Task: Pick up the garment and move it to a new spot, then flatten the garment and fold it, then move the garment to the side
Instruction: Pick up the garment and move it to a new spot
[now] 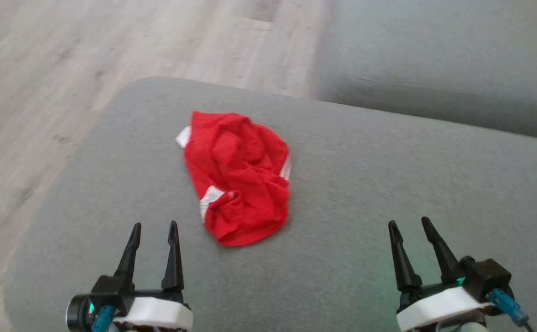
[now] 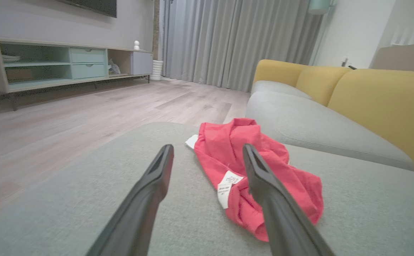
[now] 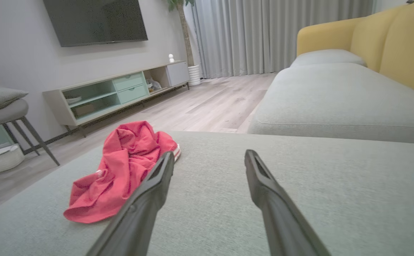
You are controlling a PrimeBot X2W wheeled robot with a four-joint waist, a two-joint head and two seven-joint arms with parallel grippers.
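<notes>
The left gripper (image 1: 154, 226) and right gripper (image 1: 408, 222) both stand spread and empty over the cushion (image 1: 365, 193). The crumpled garment (image 1: 240, 180) lies just ahead of the left gripper, toward the right one.

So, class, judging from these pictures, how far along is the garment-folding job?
Done: nothing yet; the red garment lies crumpled on the grey cushion. In hand: nothing; the left gripper and right gripper are open, short of it. Left: pick up, move, flatten, fold, set aside.
</notes>
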